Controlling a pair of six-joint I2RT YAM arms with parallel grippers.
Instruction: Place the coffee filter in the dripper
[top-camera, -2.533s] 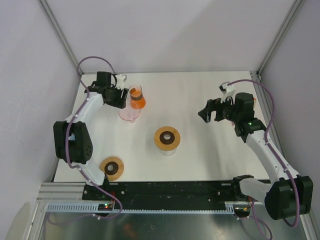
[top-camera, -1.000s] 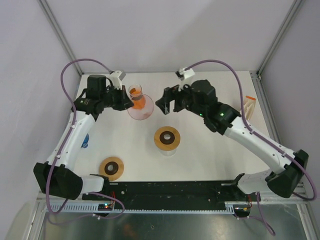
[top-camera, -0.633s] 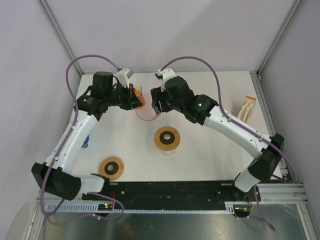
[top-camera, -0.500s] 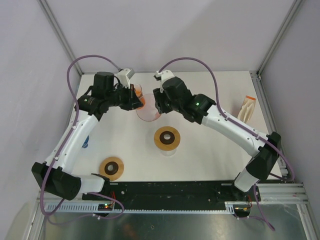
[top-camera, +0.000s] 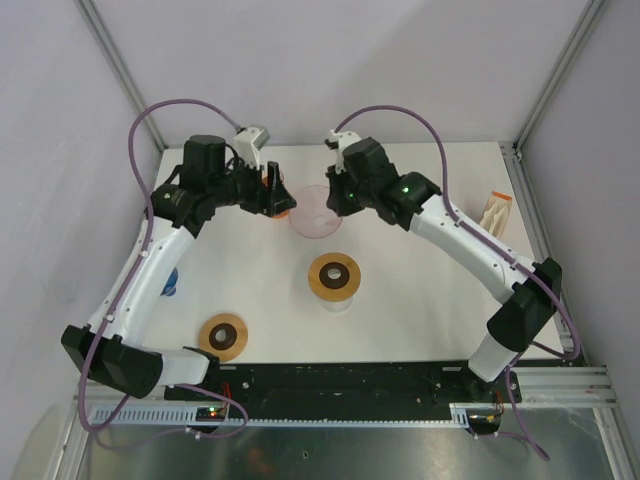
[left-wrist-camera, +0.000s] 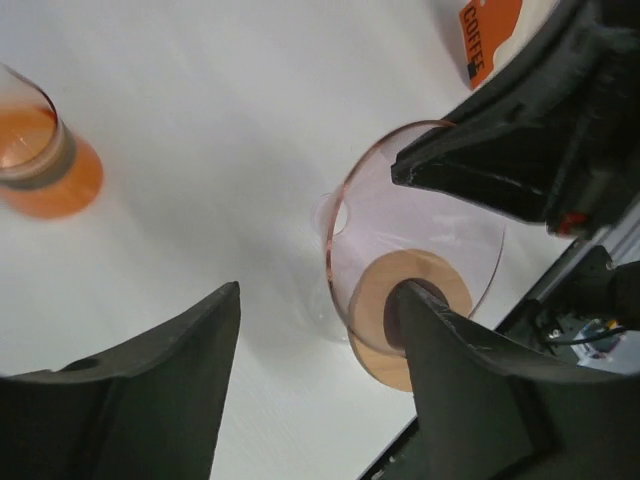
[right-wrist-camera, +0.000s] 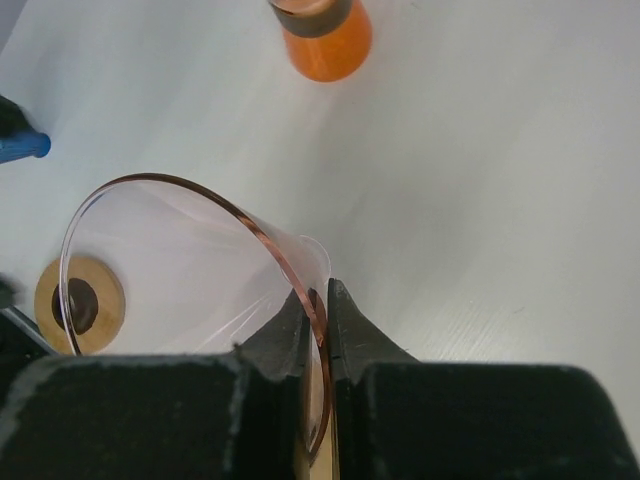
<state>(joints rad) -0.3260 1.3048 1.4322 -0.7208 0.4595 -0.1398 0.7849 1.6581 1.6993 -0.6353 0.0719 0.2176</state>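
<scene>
The right gripper (right-wrist-camera: 318, 312) is closed tight on the rim of the clear pink dripper (right-wrist-camera: 180, 270), which is in the upper middle of the top view. The left gripper (left-wrist-camera: 315, 300) has its fingers apart and holds nothing, just beside the dripper. The coffee filter (top-camera: 494, 213) lies at the right edge of the table (top-camera: 420, 300), well apart from the dripper.

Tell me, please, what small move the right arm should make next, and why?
Probably carry the clear dripper toward the central wooden ring and lower it there. The right gripper is pinched on its rim, holding it tilted in the air, and the dripper has no filter in it yet.
</scene>
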